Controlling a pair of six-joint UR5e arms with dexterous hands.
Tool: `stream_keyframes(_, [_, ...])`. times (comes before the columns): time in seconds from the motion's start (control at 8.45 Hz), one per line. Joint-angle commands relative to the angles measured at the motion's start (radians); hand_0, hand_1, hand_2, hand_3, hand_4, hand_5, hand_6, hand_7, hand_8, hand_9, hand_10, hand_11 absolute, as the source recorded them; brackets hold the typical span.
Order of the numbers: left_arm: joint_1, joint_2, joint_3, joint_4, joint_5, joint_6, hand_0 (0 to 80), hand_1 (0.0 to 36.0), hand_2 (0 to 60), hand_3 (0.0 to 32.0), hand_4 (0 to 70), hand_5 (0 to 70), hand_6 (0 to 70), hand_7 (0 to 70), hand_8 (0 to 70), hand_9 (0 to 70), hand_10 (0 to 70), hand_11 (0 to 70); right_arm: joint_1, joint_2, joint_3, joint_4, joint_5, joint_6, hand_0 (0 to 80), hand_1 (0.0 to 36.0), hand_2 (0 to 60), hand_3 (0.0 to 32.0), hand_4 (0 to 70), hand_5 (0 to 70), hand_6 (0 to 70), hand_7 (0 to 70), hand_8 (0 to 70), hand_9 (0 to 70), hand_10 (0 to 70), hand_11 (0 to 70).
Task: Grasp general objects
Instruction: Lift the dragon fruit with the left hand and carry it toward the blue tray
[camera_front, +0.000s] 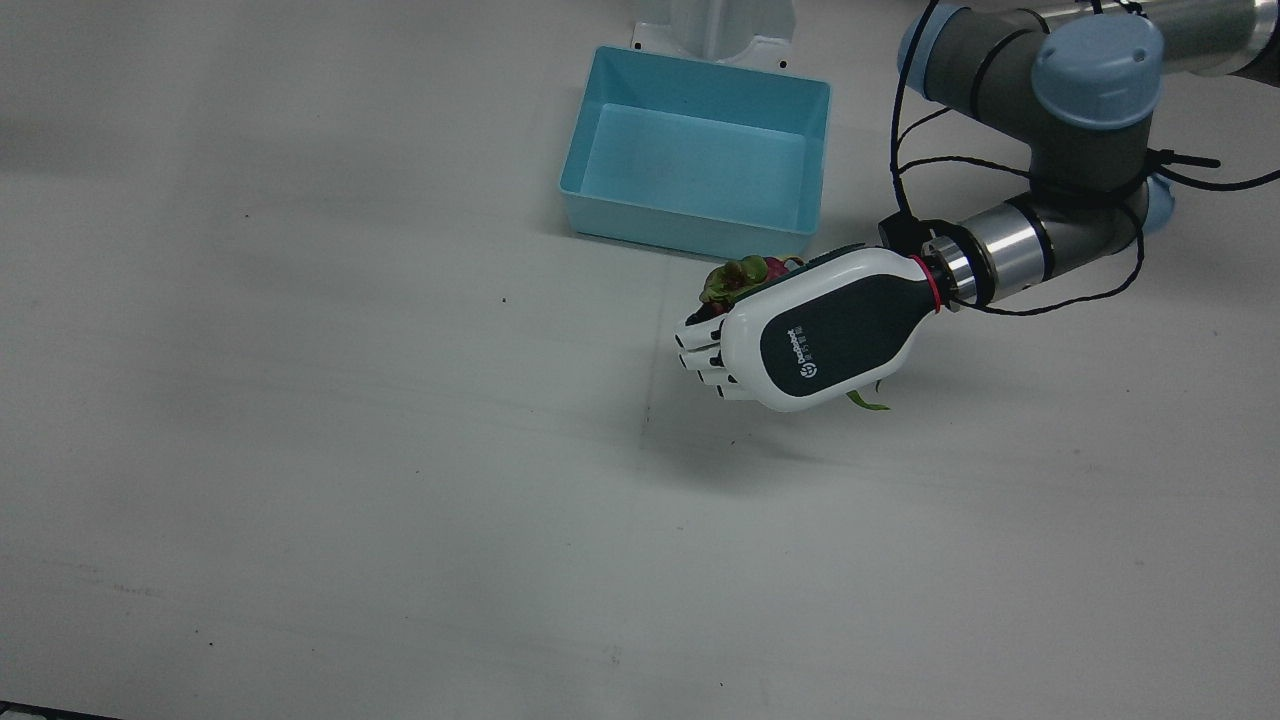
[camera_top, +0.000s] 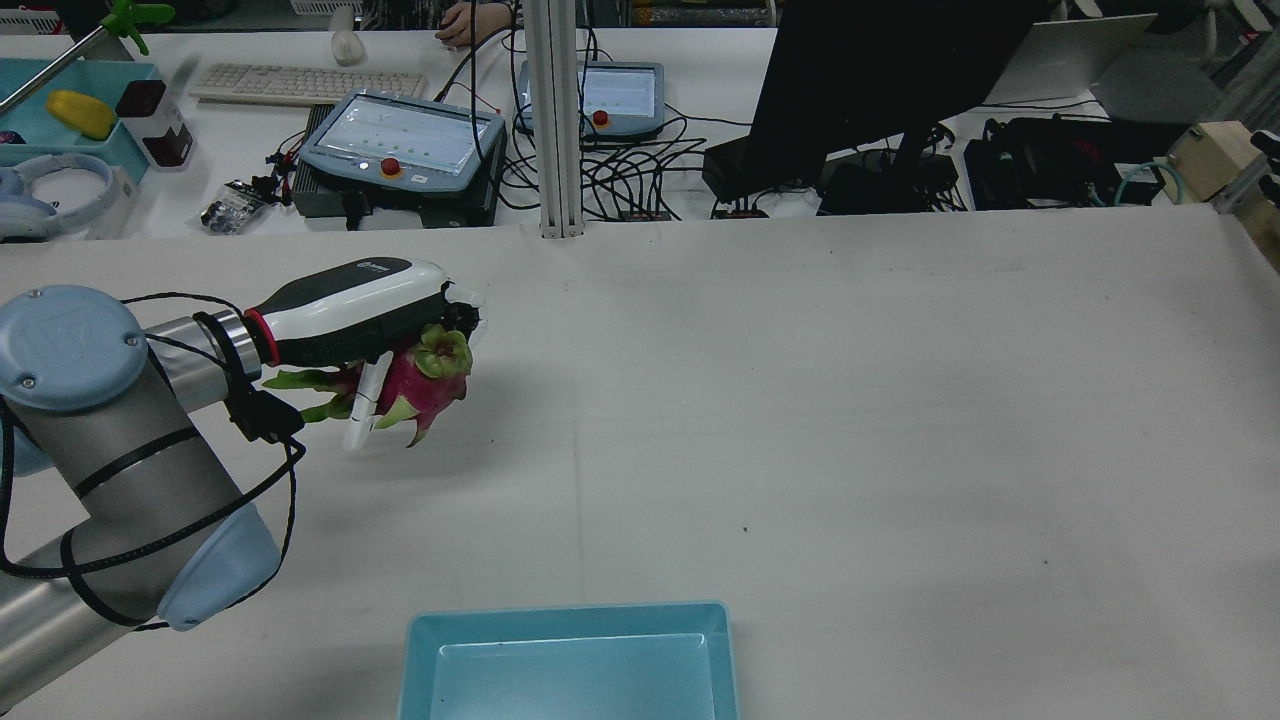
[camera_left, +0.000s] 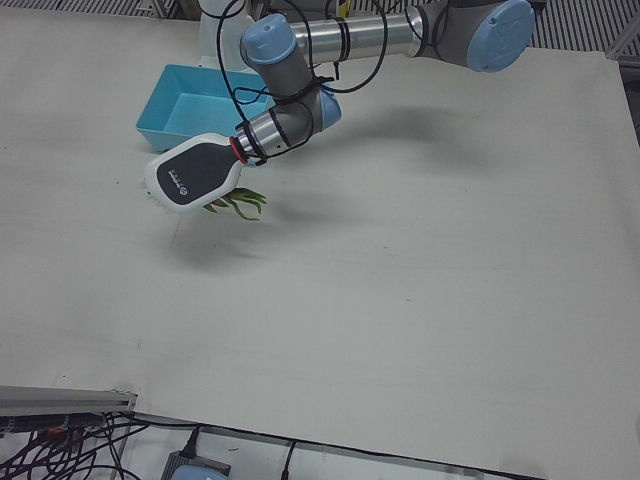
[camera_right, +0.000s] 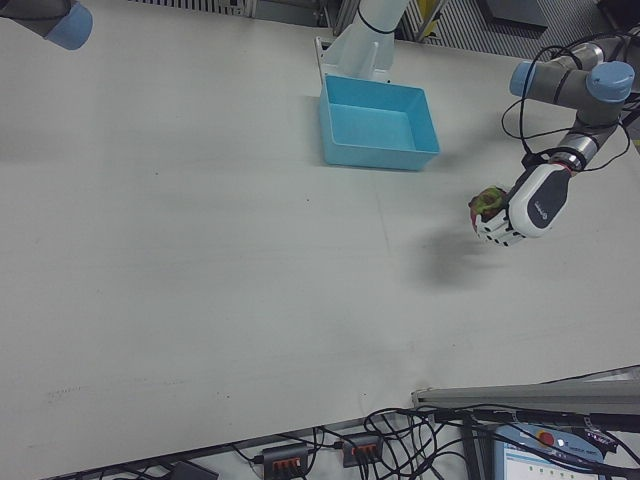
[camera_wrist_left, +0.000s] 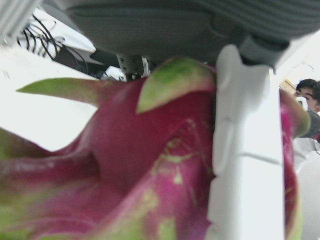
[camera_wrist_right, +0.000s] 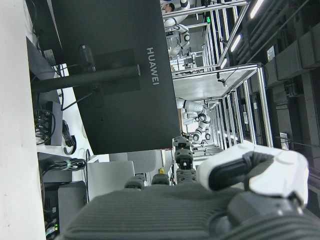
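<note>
Left hand (camera_front: 815, 340) raised above the table, palm down, fingers (camera_front: 705, 358) curled shut around its load

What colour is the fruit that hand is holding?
Magenta-pink with green-tipped scales; the dragon fruit shows best in the rear view.

Plain white tabletop (camera_top: 850, 400), a few dark specks. Behind it a second white desk (camera_top: 700, 60) with a large black monitor (camera_top: 880, 70), grey keyboard (camera_top: 300, 82), two teach pendants, cable tangle. Aluminium frame racks and strip lights overhead in the right hand view.
</note>
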Motion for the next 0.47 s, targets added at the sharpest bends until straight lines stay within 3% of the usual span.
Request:
stream_keyframes(0.0, [0.066, 0.016, 0.072, -0.262, 0.179, -0.302, 80.0, 36.0, 60.0, 0.0, 70.0, 70.0, 70.0, 70.0, 70.0, 70.0, 70.0, 70.0, 0.0, 0.0, 0.0, 0.0, 0.0, 0.0, 0.0, 0.0, 0.0, 0.0, 0.0, 0.0, 0.0, 0.0, 0.0, 0.0, 0.0, 0.0])
stream_keyframes(0.12, [0.068, 0.041, 0.063, -0.303, 0.183, -0.324, 80.0, 36.0, 60.0, 0.0, 70.0, 70.0, 70.0, 70.0, 70.0, 70.0, 70.0, 70.0, 0.0, 0.0, 0.0, 0.0, 0.0, 0.0, 0.0, 0.0, 0.0, 0.0, 0.0, 0.0, 0.0, 0.0, 0.0, 0.0, 0.0, 0.0])
stream_keyframes(0.35, [0.159, 0.03, 0.056, -0.305, 0.193, -0.344, 80.0, 36.0, 60.0, 0.0, 70.0, 70.0, 70.0, 70.0, 70.0, 70.0, 70.0, 70.0, 0.0, 0.0, 0.002, -0.002, 0.0, 0.0, 0.0, 0.0, 0.0, 0.0, 0.0, 0.0, 0.0, 0.0, 0.0, 0.0, 0.0, 0.0])
